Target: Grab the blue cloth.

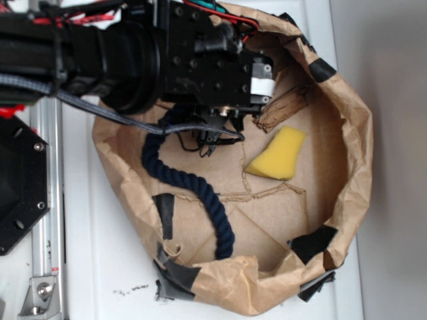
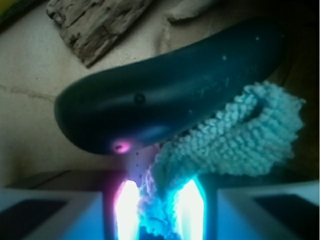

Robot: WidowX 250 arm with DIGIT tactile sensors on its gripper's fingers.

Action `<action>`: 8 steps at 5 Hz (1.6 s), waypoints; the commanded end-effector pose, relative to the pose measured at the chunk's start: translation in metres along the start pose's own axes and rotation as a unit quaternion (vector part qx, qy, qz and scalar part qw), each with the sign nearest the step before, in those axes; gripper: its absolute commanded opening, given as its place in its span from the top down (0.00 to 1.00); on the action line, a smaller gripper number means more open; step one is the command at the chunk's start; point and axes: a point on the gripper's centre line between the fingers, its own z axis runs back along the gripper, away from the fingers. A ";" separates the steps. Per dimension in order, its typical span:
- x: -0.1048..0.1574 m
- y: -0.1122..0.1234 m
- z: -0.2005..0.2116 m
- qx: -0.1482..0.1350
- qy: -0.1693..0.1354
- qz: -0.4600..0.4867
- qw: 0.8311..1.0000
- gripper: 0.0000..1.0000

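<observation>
End effector (image 2: 159,210): it is pinching a fold of the blue cloth (image 2: 235,140) between its two fingers (image 2: 127,210), which are standing close together and glowing with glare in the wrist view.
Blue cloth: it is bunching up from the fingers toward the right, its far part lying just under and against the dark green oblong thing (image 2: 170,85); in the exterior view the arm is hiding it.
Doing the grab well: judging from the thin bite, the fingers should be keeping firm pressure and lifting slowly and straight, so the frayed fabric is not slipping out and the green thing resting on it is not being dragged along.
Risk: the green thing may be rolling or tipping as the cloth pulls free.
Arm pose: the arm (image 1: 107,53) is reaching across from the left, over the paper-walled bin (image 1: 353,160), with the wrist pointing down near the dark rope (image 1: 200,190).
Farther off: a piece of wood (image 2: 92,22) is lying beyond the green thing, and a yellow sponge (image 1: 279,155) is sitting apart to the right.
</observation>
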 end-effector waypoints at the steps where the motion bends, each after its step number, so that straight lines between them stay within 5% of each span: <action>1: -0.007 0.017 0.022 0.016 -0.024 0.035 0.999 1.00; 2: -0.012 0.017 0.051 -0.001 -0.055 0.037 0.998 1.00; 3: -0.012 -0.001 0.106 -0.055 -0.123 -0.006 0.991 1.00; 4: -0.009 -0.016 0.146 -0.082 -0.148 -0.039 0.985 1.00; 7: 0.010 -0.033 0.138 -0.138 -0.121 -0.072 0.980 1.00; 8: 0.020 -0.042 0.157 -0.173 -0.084 -0.044 0.980 1.00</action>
